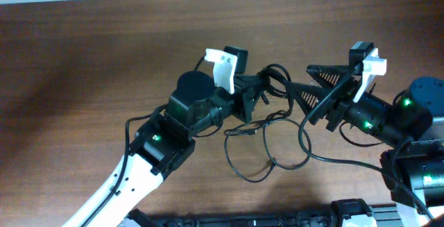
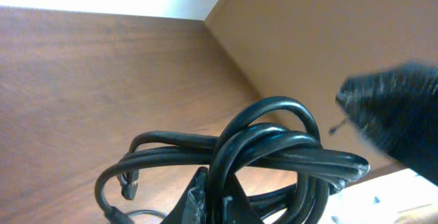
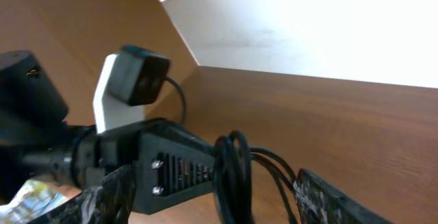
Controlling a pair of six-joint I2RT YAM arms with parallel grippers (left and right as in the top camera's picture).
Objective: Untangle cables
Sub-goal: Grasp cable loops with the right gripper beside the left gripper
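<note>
The cables are thin black cords. A coiled bundle (image 1: 276, 76) hangs above the table, and loose loops (image 1: 267, 147) trail from it onto the wood. My left gripper (image 1: 255, 91) is shut on the bundle. In the left wrist view its fingertips (image 2: 200, 190) pinch a loop of the cables (image 2: 274, 148), and a small plug (image 2: 130, 183) dangles at the left. My right gripper (image 1: 300, 80) stands open just right of the bundle. In the right wrist view, the right gripper (image 3: 213, 179) has its fingers on either side of the cables (image 3: 233, 176) without touching them.
The brown wooden table (image 1: 104, 53) spreads out to the left and back. The left arm's white wrist camera mount (image 3: 120, 87) sits close in front of my right gripper. Dark equipment lies along the front edge (image 1: 277, 220).
</note>
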